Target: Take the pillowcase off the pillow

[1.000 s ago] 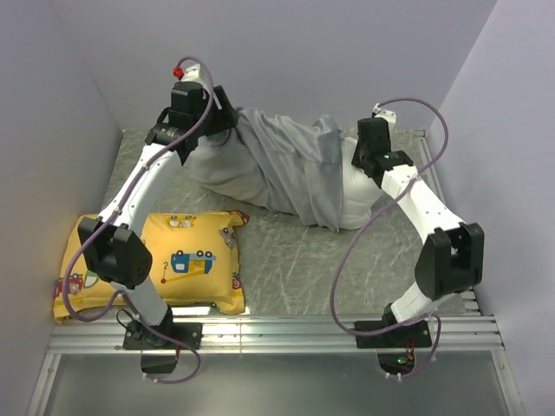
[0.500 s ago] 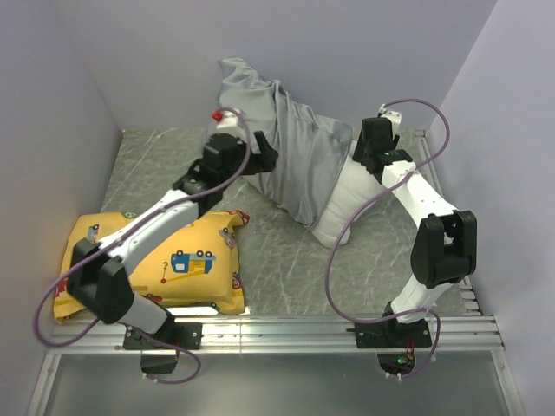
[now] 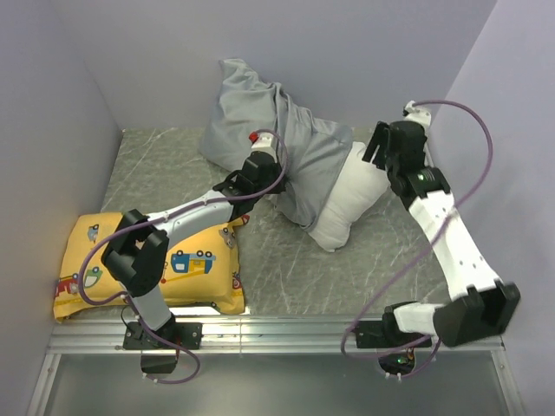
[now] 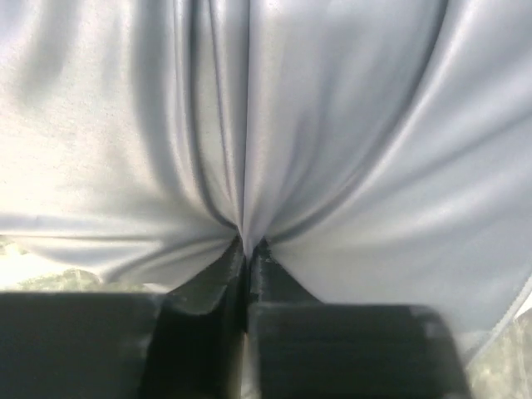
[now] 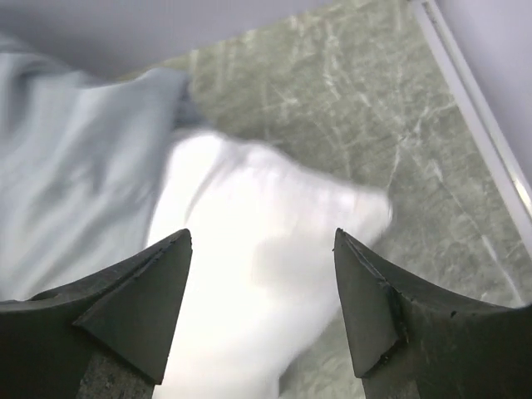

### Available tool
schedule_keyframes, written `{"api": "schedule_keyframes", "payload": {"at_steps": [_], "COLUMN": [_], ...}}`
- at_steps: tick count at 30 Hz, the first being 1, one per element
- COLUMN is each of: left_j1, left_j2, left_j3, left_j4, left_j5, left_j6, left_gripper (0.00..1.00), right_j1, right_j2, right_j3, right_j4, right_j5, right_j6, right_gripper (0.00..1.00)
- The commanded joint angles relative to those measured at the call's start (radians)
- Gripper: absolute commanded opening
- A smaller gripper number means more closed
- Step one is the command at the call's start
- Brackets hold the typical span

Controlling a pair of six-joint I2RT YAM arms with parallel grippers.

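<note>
The grey pillowcase (image 3: 260, 121) covers most of the white pillow (image 3: 347, 204), whose bare end pokes out to the right on the table. The covered end leans up against the back wall. My left gripper (image 3: 276, 192) is at the near side of the bundle. In the left wrist view it (image 4: 247, 245) is shut on a pinched fold of the pillowcase (image 4: 332, 125), with creases fanning out from the pinch. My right gripper (image 3: 381, 149) hangs open just above and to the right of the bare pillow end. The right wrist view shows its fingers (image 5: 262, 234) spread over the pillow (image 5: 266, 283), holding nothing, with the pillowcase (image 5: 75, 166) at left.
A yellow pillow with a cartoon-vehicle print (image 3: 156, 260) lies at the front left, under the left arm. Walls close in the back and both sides. A metal rail (image 3: 277, 329) runs along the near edge, and a metal strip (image 5: 474, 125) borders the table's right side.
The left arm swung from the bundle's far left end to its near side and shut on the pillowcase. The right gripper opened, let go of the pillow and drew back rightward. The bundle tipped up against the wall.
</note>
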State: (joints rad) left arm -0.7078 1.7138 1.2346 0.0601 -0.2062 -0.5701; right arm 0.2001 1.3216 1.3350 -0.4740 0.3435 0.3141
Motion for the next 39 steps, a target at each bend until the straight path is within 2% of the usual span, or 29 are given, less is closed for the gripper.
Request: {"api": "schedule_keyframes", "payload": {"at_steps": [1,2,5,7,8,11,17,19,20,21,22,23,24,28,31,32,35,37,39], "left_j1": [-0.013,-0.015,-0.013,-0.013,-0.013,-0.013,-0.013,-0.012,-0.006,0.001,0.01,0.039,0.057,0.183,0.313,0.388,0.5,0.504,0.447], "left_j2": [0.006,0.016,0.036,0.05,0.052,0.056,0.069,0.046,0.038,0.024,0.015,0.007,-0.002,-0.055,-0.053,-0.052,-0.045,-0.04,-0.04], "left_j3": [0.052,0.08,0.115,0.137,0.15,0.161,0.201,0.2,0.203,0.206,0.209,0.209,0.207,0.187,0.212,0.213,0.209,0.204,0.192], "left_j4": [-0.028,-0.043,-0.066,-0.12,-0.127,-0.115,-0.147,-0.157,-0.163,-0.172,-0.18,-0.187,-0.189,-0.194,-0.236,-0.244,-0.249,-0.235,-0.211], "left_j5": [-0.07,-0.099,-0.116,-0.134,-0.137,-0.13,-0.116,-0.136,-0.147,-0.153,-0.157,-0.151,-0.145,-0.128,-0.131,-0.118,-0.032,0.01,0.037], "left_j6": [-0.031,-0.043,-0.047,-0.056,-0.059,-0.059,-0.062,-0.047,-0.04,-0.036,-0.027,-0.025,-0.022,-0.008,-0.014,-0.023,-0.08,-0.085,-0.071], "left_gripper": [0.04,0.0,0.0,0.0,0.0,0.01,0.0,0.0,0.0,0.01,0.0,0.0,0.0,0.0,0.0,0.0,0.01,0.0,0.01], "right_j1": [0.05,0.086,0.168,0.231,0.246,0.315,0.354,0.354,0.349,0.345,0.341,0.334,0.328,0.234,0.118,0.095,0.027,0.018,0.018], "right_j2": [-0.14,-0.169,-0.307,-0.344,-0.378,-0.409,-0.287,-0.254,-0.233,-0.222,-0.217,-0.223,-0.237,-0.385,-0.482,-0.505,-0.559,-0.574,-0.57], "right_j3": [-0.106,-0.184,-0.372,-0.474,-0.575,-0.721,-0.778,-0.775,-0.767,-0.757,-0.726,-0.711,-0.697,-0.608,-0.55,-0.544,-0.53,-0.548,-0.562], "right_j4": [-0.009,0.004,0.069,0.13,0.161,0.302,0.468,0.472,0.472,0.465,0.444,0.421,0.373,0.232,0.129,0.115,0.072,0.072,0.092], "right_j5": [-0.04,-0.055,-0.048,-0.05,-0.066,-0.089,-0.057,-0.044,-0.029,-0.017,-0.006,0.021,0.038,0.068,0.052,0.051,0.042,0.04,0.031], "right_j6": [0.032,0.043,0.086,0.149,0.167,0.236,0.279,0.284,0.283,0.278,0.278,0.273,0.26,0.223,0.191,0.183,0.169,0.164,0.158], "right_gripper": [0.77,0.77,0.78,0.79,0.79,0.79,0.82,0.74,0.67,0.38,0.19,0.05,0.0,0.0,0.0,0.0,0.0,0.0,0.0]}}
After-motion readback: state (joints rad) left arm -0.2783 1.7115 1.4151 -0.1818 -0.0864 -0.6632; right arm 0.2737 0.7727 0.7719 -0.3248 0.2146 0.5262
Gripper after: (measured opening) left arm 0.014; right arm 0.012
